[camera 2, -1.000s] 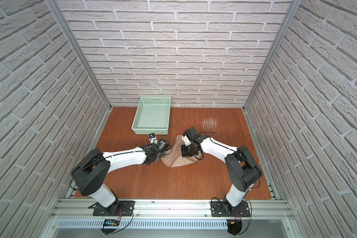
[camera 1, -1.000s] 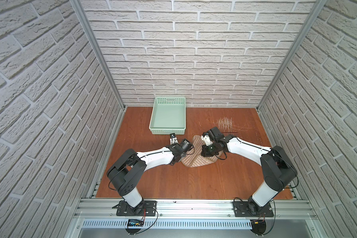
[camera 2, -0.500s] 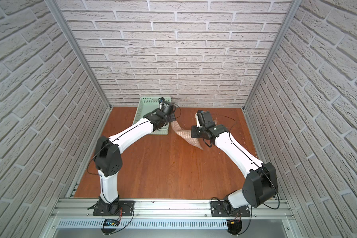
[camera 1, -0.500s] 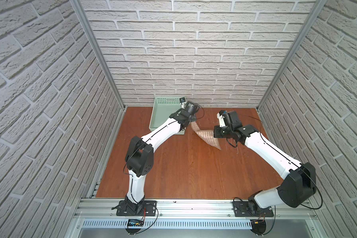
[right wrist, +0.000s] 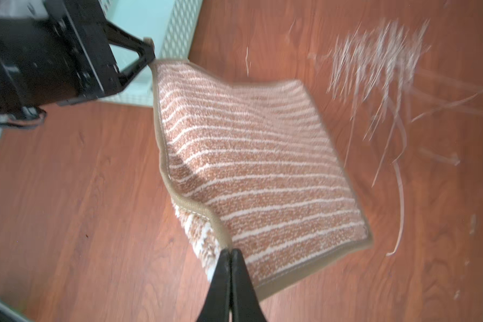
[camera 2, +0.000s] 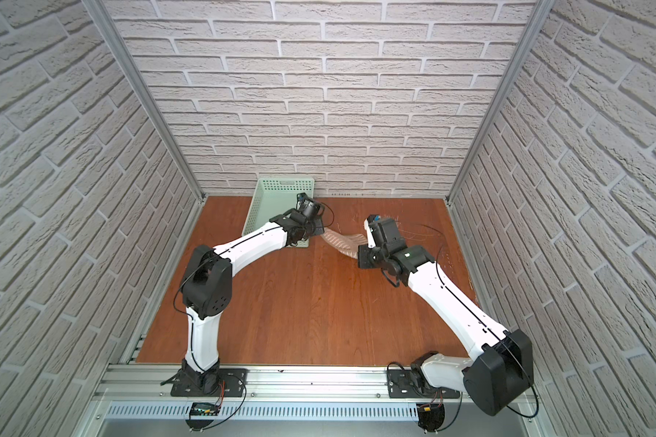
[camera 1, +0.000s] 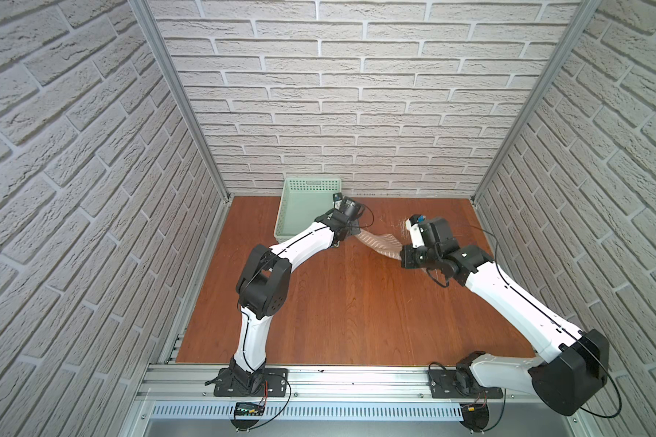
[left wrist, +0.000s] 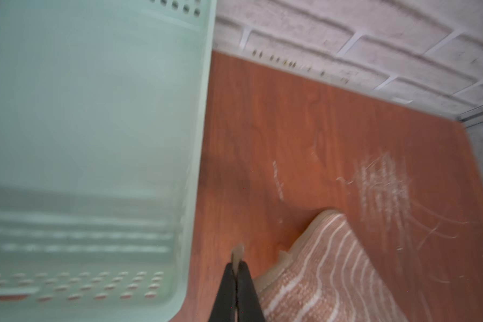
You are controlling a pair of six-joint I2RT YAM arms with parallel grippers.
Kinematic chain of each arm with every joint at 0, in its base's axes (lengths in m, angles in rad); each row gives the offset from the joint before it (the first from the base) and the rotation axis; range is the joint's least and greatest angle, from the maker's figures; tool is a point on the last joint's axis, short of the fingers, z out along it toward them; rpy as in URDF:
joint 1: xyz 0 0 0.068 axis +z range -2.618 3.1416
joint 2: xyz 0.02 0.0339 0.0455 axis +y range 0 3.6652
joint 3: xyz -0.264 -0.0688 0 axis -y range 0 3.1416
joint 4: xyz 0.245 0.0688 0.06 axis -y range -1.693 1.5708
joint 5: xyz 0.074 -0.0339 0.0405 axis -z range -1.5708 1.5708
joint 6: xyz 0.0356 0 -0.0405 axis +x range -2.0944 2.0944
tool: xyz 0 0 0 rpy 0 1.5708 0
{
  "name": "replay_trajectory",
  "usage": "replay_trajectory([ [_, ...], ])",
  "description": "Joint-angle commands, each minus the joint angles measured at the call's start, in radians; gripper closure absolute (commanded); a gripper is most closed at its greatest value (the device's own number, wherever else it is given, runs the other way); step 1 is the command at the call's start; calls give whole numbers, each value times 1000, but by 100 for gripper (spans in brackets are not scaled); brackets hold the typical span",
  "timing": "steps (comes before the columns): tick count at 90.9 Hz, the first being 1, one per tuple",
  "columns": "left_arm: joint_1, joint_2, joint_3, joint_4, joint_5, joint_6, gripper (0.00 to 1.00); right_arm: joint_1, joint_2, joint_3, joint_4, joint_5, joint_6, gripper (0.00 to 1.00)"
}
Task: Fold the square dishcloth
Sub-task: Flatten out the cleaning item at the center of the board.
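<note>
Spanning the gap between both arms, the square dishcloth (right wrist: 257, 167) sits over the far middle of the wooden table (camera 1: 356, 310), just right of the green basket (camera 1: 311, 185). The left gripper (left wrist: 237, 264) is clenched on one corner beside the basket. The right gripper (right wrist: 231, 255) is clenched on the neighbouring corner farther right, and the striped cloth sags between them.

Tan-brown dishcloth (right wrist: 257, 167) with cream stripes; mint-green basket (camera 1: 300, 212).
</note>
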Motion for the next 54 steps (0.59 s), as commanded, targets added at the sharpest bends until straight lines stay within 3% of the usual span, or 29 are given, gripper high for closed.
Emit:
replay_trajectory([
  [1, -18, -98, -174, 142, -30, -68, 100, 62, -39, -119, 17, -11, 106, 97],
  [13, -42, -127, -338, 233, -67, -124, 100, 170, -61, -264, 99, -22, 226, 97],
  [31, -56, -120, -418, 294, -100, -143, 100, 333, -12, -351, 217, 8, 361, 97],
  [54, -52, -126, -431, 302, -158, -91, 100, 496, 163, -258, 307, 20, 409, 75],
])
